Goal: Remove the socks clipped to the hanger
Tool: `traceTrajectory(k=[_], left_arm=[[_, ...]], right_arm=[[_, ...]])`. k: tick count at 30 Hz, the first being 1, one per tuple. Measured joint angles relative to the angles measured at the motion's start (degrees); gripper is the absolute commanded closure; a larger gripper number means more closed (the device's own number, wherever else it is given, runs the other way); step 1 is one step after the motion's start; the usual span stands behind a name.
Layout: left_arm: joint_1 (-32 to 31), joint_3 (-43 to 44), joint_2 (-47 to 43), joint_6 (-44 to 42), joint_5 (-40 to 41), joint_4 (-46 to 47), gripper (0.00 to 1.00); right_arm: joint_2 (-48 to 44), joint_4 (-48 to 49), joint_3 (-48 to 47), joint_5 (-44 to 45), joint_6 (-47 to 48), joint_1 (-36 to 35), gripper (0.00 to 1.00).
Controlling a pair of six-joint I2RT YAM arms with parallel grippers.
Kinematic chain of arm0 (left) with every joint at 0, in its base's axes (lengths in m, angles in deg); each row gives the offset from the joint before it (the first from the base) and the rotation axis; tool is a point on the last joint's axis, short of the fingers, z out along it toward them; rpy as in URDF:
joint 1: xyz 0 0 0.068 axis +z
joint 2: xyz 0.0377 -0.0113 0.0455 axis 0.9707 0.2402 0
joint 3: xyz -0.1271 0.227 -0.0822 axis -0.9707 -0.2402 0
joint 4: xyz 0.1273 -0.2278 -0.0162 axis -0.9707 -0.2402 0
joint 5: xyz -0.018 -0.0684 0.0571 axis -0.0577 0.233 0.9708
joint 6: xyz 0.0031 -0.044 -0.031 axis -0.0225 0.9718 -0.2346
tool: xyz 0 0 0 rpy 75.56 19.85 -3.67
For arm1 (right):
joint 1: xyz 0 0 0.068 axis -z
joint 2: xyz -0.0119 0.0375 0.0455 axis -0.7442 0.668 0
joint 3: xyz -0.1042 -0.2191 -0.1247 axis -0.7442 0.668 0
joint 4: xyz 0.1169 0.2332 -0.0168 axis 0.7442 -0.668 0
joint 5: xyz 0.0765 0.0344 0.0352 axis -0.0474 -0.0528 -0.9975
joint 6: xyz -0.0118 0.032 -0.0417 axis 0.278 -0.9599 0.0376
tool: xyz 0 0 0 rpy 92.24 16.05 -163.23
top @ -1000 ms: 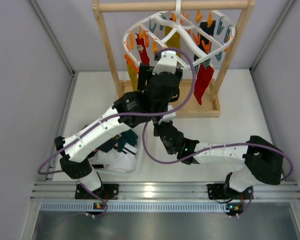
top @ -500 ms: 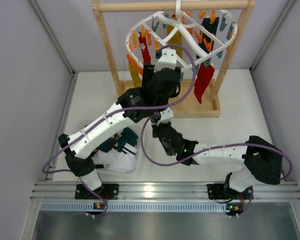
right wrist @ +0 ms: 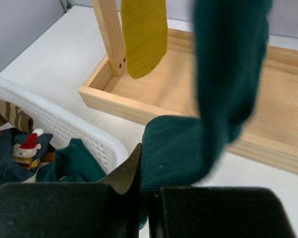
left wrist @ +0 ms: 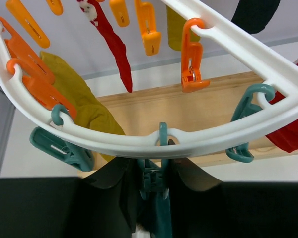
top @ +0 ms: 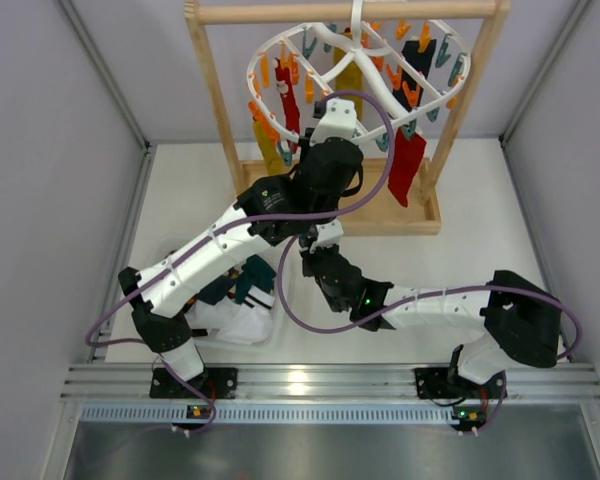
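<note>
White table (top: 180, 190) and grey walls (top: 40, 150) enclose the cell. At the far side stands a wooden rack (top: 212, 95), and I see the hanger (left wrist: 114, 142) suspended from its top bar.

Left arm: raised to the near rim of the hanger. The left gripper (left wrist: 154, 184) is closed to a narrow gap on 1 teal clip (left wrist: 161, 130) hanging from the white ring, with 1 finger against each side of it. Orange clips (left wrist: 191, 64) hang along the same frame.

Right arm: low, in front of the rack's base tray (right wrist: 288, 109). The right gripper (right wrist: 150, 186) is clamped on the lower end of the dark teal sock (right wrist: 228, 69). That sock runs upward out of the right wrist view, so I cannot see its upper end.

Other socks on the hanger:
- a red sock (left wrist: 116, 49) and a mustard sock (left wrist: 82, 101) at the left side
- a second red sock (top: 408, 165) at the right
- a navy sock (top: 417, 55) at the far rim

White basket (right wrist: 74, 130): near the rack base, on the left side of the table. It holds several socks, 1 bearing a Santa figure (right wrist: 27, 146).
</note>
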Motion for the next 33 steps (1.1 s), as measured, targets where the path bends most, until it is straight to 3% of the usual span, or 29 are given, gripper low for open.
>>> traceTrajectory(k=[1, 4, 10, 11, 12, 14, 15, 17, 21, 22, 24, 25, 33], left_arm=[[0.0, 0.0, 0.0, 0.1, 0.1, 0.0, 0.89], [0.0, 0.0, 0.0, -0.2, 0.4, 0.0, 0.99], [0.0, 0.0, 0.0, -0.2, 0.9, 0.0, 0.99], [0.0, 0.0, 0.0, -0.2, 0.9, 0.0, 0.93], [0.0, 0.0, 0.0, -0.2, 0.8, 0.0, 0.79], [0.0, -0.1, -0.1, -0.2, 0.2, 0.1, 0.71], [0.0, -0.5, -0.4, -0.1, -0.4, 0.1, 0.58], [0.0, -2.1, -1.5, 0.0, -1.9, 0.5, 0.5], [0.1, -7.7, -6.2, 0.4, -5.4, 0.7, 0.27], [0.1, -9.2, -7.7, 0.5, -6.2, 0.6, 0.17], [0.1, -12.4, -11.0, 1.0, -7.6, 0.9, 0.11], [0.1, -14.4, -13.0, 1.4, -8.1, 0.9, 0.03], [0.1, -34.8, -36.4, 4.8, -5.1, 1.6, 0.01]], right_arm=[[0.0, 0.0, 0.0, 0.0, 0.0, -0.1, 1.0], [0.0, 0.0, 0.0, 0.0, 0.0, -0.3, 1.0], [0.0, 0.0, 0.0, 0.0, 0.0, -0.3, 1.0], [0.0, 0.0, 0.0, 0.0, -0.1, -0.3, 1.0], [0.0, 0.0, 0.0, 0.0, -0.1, -0.3, 1.0], [-0.1, -0.1, 0.2, 0.0, -0.1, -0.3, 1.0], [-0.3, 0.0, 0.5, 0.0, -0.2, -0.4, 1.0], [-1.7, -0.1, 2.4, -0.1, -0.5, -0.4, 1.0], [-6.6, -0.6, 8.1, -1.0, -1.1, -0.5, 1.0], [-8.0, -0.8, 9.2, -2.0, -1.0, -0.5, 1.0], [-10.2, -1.0, 10.5, -4.0, -1.0, -0.5, 1.0], [-10.9, -1.3, 10.6, -4.8, -0.9, -0.5, 1.0], [-13.2, -7.4, 6.8, -16.3, 0.6, -0.5, 1.0]])
